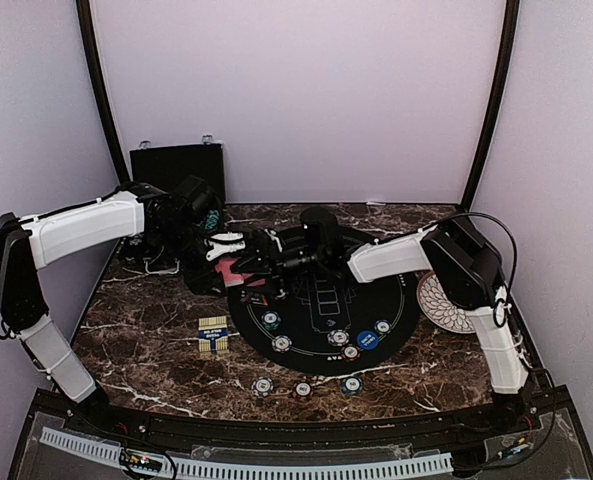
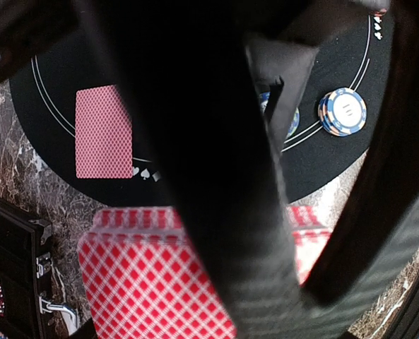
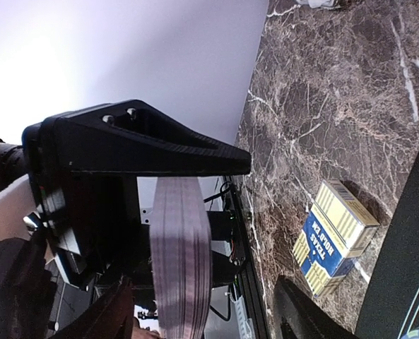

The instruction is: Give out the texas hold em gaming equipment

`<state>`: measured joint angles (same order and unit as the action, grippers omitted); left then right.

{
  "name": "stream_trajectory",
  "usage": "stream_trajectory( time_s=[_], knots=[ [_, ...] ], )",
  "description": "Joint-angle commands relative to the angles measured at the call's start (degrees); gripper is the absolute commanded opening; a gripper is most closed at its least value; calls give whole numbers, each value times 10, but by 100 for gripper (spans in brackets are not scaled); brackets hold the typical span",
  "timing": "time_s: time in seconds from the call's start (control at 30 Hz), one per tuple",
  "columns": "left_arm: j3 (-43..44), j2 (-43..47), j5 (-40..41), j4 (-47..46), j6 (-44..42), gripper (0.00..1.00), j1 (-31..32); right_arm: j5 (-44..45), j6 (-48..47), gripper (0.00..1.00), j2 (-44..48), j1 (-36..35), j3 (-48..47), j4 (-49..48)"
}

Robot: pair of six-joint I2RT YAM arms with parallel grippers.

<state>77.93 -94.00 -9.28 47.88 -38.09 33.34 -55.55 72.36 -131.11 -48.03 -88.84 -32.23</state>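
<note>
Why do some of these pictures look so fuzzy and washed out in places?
Left wrist view: a black finger at the lens is a dark blur, the red-backed deck slightly soft, the lone card sharp. Right wrist view: wall glare upper left, card box crisp. Top view: evenly lit.

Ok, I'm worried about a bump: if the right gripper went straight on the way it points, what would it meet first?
The right gripper would most likely meet the deck of red-backed cards, edge-on between its parted jaws and held by the left gripper; depth is hard to judge.
</note>
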Motion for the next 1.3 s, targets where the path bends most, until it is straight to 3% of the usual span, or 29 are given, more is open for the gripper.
stream_trajectory(
  time_s=[0.0, 0.3, 0.5, 0.57, 0.63, 0.7, 0.77, 1.0, 1.27],
  knots=[
    [22, 7, -14, 5, 7, 8, 4, -23, 26, 63, -31, -15, -39, -38],
    [22, 3, -17, 2, 8, 9, 5, -38, 91, 46, -73, -18, -89, -92],
    [17, 5, -14, -2, 8, 14, 5, -44, 148, 28, -89, -18, -81, -162],
    [17, 5, -11, -4, 9, 20, 5, -44, 158, 22, -91, -18, -78, -175],
    [16, 7, -9, -6, 12, 46, 5, -43, 170, 17, -91, -17, -73, -189],
    [12, 13, -11, -15, 14, 85, 5, -42, 181, 14, -90, -16, -65, -202],
    [6, 21, -14, -26, 17, 97, 5, -39, 189, 12, -87, -15, -56, -214],
    [0, 29, -45, -33, 15, 98, 5, -36, 210, 10, -81, -13, -45, -241],
    [-18, 39, -59, -38, 12, 89, 3, -30, 254, 8, -82, -13, -26, -308]
  ],
)
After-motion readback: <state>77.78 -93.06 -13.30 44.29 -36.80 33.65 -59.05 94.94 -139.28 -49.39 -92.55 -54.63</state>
